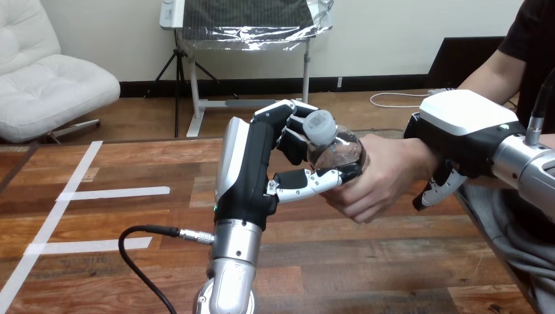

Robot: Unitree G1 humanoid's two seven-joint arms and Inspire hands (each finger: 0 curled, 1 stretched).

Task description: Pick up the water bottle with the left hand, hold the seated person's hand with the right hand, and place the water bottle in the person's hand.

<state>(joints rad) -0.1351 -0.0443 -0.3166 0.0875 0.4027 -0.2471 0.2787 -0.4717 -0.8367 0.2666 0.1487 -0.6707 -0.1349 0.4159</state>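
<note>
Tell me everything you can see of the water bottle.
The bottle is clear plastic with a pale cap. It is tilted with the cap up and leftward, and it is held above the table. The left hand grips it, fingers behind its neck and thumb under its front. The person's hand wraps its lower part from the right, hiding the base.

Free passage over the table's left part, only flat tape lines there. Blocked centre-right by left hand, water bottle, person's hand, right hand.

Head camera, downward across table
</note>
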